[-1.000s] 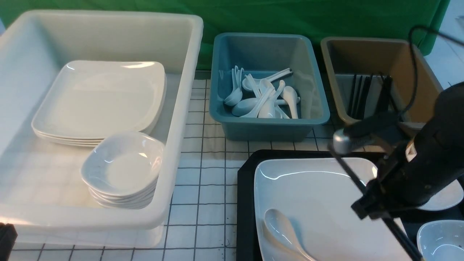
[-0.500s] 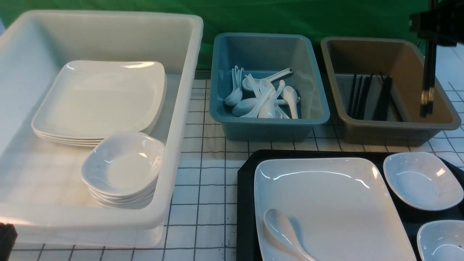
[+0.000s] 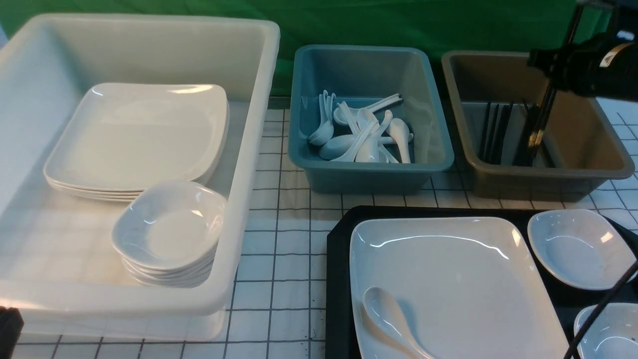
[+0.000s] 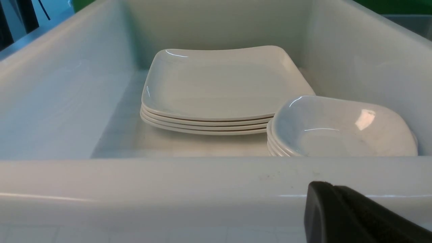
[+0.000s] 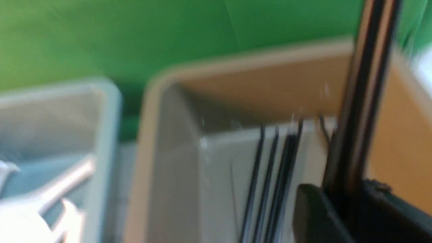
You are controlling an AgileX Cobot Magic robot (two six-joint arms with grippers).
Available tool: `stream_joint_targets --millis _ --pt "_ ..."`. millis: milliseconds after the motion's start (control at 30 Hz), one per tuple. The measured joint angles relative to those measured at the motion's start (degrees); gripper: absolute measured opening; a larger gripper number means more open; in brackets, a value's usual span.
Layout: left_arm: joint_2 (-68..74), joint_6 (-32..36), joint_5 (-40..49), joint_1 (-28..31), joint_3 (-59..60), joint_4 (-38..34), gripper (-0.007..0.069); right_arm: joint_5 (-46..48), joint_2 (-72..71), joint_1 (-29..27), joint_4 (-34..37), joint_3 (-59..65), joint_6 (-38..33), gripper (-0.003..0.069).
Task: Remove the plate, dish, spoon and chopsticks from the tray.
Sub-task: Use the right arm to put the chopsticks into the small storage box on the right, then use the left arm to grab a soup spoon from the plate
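- Front view, tray (image 3: 339,279): black, at lower right on the gridded table top.
- Front view, plate (image 3: 448,269): flat on the tray, covering most of its near left part.
- Front view, spoon (image 3: 389,319): on the plate near its near left corner, bowl facing up, handle toward the camera.
- Front view, dish (image 3: 578,249): on the tray just beside the plate's right edge; second dish (image 3: 605,331) nearer the camera, cut off by the picture edge.
- Front view, right gripper (image 3: 556,70): above the brown tub (image 3: 548,174), clamped on the chopsticks (image 3: 542,119).
- Front view, chopsticks: off the tray, steeply tilted, upper end above the gripper, lower end down inside the brown tub near the loose black sticks (image 3: 493,132) on its floor; contact with the floor not discernible.
- Front view, blue tub (image 3: 369,172): between white tub (image 3: 249,149) and brown tub, holding a pile of white spoons (image 3: 359,139).
- Left wrist view, left gripper (image 4: 337,206): only one dark tip visible, outside the white tub's near wall; closed.
- Left wrist view, white tub: stacked plates (image 4: 219,87) inside, stacked dishes (image 4: 337,128) touching their edge.
- Right wrist view: blurred; chopsticks upright between the two dark fingers, filling the gap, above the brown tub.
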Motion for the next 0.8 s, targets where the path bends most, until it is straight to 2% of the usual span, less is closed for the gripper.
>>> stream_joint_targets --millis 100,200,367,467,567,800 --pt "0.0 0.0 0.0 0.0 0.0 0.0 0.0005 4.7 1.4 0.1 0.0 0.0 1.8 0.0286" --pt "0.0 0.0 0.0 0.0 0.0 0.0 0.0005 8.2 0.8 0.1 0.0 0.0 2.0 0.0270" --pt "0.0 0.1 0.0 0.0 0.0 0.0 0.0005 15.5 -4.8 0.4 0.1 0.0 1.4 0.0136" --pt "0.0 0.0 0.0 0.0 0.0 0.0 0.0005 24.7 -11.6 1.0 0.1 0.0 -2.9 0.0036" --pt "0.0 0.0 0.0 0.0 0.0 0.0 0.0005 35.9 -21.4 3.2 -0.1 1.8 -6.5 0.0030" --pt "0.0 0.0 0.0 0.0 0.0 0.0 0.0005 40.7 -40.2 11.7 -0.1 16.3 -6.1 0.0030"
